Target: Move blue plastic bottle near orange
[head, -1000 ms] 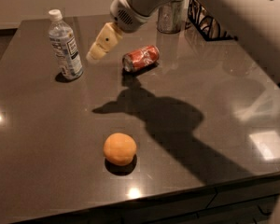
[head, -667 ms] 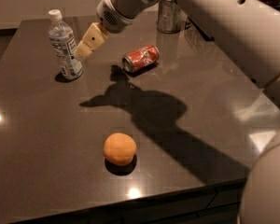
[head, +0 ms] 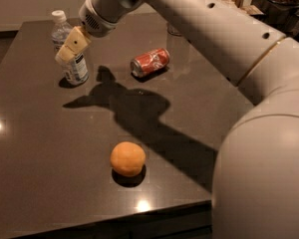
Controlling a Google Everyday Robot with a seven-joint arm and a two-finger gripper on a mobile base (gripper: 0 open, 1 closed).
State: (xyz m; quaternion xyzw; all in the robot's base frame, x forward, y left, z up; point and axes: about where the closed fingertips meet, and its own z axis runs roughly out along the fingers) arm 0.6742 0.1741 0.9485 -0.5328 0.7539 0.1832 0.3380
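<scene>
The blue plastic bottle (head: 77, 68) stands upright at the far left of the dark table (head: 50, 153), its white cap (head: 59, 16) on top. The orange (head: 127, 158) sits near the table's front edge, well apart from the bottle. My gripper (head: 70, 47), with cream-coloured tips, is at the bottle's upper body and covers part of it in the camera view. I cannot tell whether it touches the bottle. The big white arm reaches in from the right and fills the right side of the view.
A red soda can (head: 150, 61) lies on its side at the back middle, right of the bottle. A grey container (head: 173, 30) stands behind it, mostly hidden by the arm. The table's front edge (head: 114, 214) runs just below the orange.
The arm has swung left across the table. The gripper went from between the red can and the bottle to the bottle. Bottle, can and orange have not moved.
</scene>
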